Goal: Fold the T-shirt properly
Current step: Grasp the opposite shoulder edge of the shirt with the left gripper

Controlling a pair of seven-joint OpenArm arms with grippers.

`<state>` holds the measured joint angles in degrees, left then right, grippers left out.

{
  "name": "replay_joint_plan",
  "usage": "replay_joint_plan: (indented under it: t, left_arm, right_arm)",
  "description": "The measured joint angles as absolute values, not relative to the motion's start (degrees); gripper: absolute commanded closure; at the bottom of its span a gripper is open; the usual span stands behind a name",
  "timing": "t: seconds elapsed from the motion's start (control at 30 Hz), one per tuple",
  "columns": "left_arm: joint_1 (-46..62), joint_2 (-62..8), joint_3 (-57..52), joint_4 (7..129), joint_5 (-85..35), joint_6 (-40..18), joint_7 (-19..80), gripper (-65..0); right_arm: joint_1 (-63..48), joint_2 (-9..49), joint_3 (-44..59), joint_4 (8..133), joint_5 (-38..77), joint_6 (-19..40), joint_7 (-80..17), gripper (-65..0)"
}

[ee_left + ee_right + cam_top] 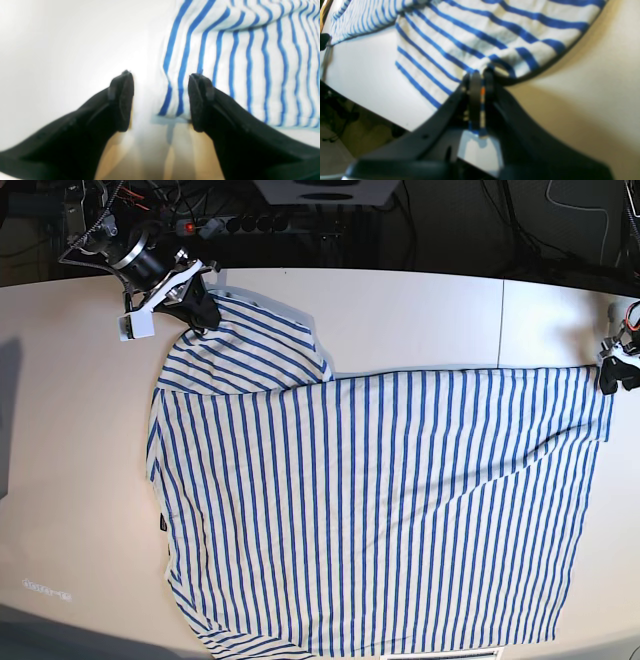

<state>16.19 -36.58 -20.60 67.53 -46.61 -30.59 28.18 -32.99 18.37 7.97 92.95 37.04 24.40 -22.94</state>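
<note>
Two arms reach over a white table (420,310), one at each far corner of the T-shirt (380,510), which lies spread across most of the tabletop, white with thin blue stripes. In the base view the right arm sits at the upper left, angled down from the back edge toward the cloth, and its gripper (200,308) meets the folded-over sleeve there. The right wrist view shows this gripper (481,75) with its jaws pressed together on a pinch of striped fabric, an orange mark showing between the fingers (475,92); the cloth rises from the table to the grip.

At the far right edge of the base view the left gripper (612,372) sits at the shirt's upper right corner. From the left wrist view, its two black fingers (123,100) stand wide apart, with the corner of the shirt (250,62) lying flat on the table beneath and beyond them; nothing is clamped between them.
</note>
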Motion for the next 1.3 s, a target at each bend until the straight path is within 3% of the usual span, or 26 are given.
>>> replay_joint_plan:
  t: [0.1,0.8,0.87,1.0,1.2,1.3]
  left_arm:
    - [16.19,-36.69,-20.60,67.02,-50.30,-33.58,30.63,-37.8]
    - [10.13,-34.46,-12.34,65.67,-52.25,-35.18,31.90,-36.8]
    - [10.13,-34.46,-12.34,65.65,-52.16,-35.18,31.77,-28.6]
    - [10.63,-34.13,-11.94,65.21,-51.31,-35.18,28.05,-1.1]
    - [10.61,-34.02,-11.90,65.21,-51.05,-35.24,27.59,0.0]
    - [10.61,-34.15,-13.02,65.12,-51.75,-38.17,29.63,0.0]
  right_arm:
    - [-32.99,18.37,7.97,92.95,37.04,24.40,-22.94,0.0]
    - [-32.69,18.37,7.97,92.95,36.97,24.43,-22.98,0.0]
    - [-32.69,18.37,7.97,92.95,36.97,24.43,-23.00,0.0]
    - [-32.69,18.37,7.97,92.95,36.80,24.40,-23.00,0.0]
    - [-32.69,18.37,7.97,92.95,35.94,24.40,-22.96,0.0]
    - [-32.67,18.37,7.97,93.01,35.97,24.40,-22.98,0.0]
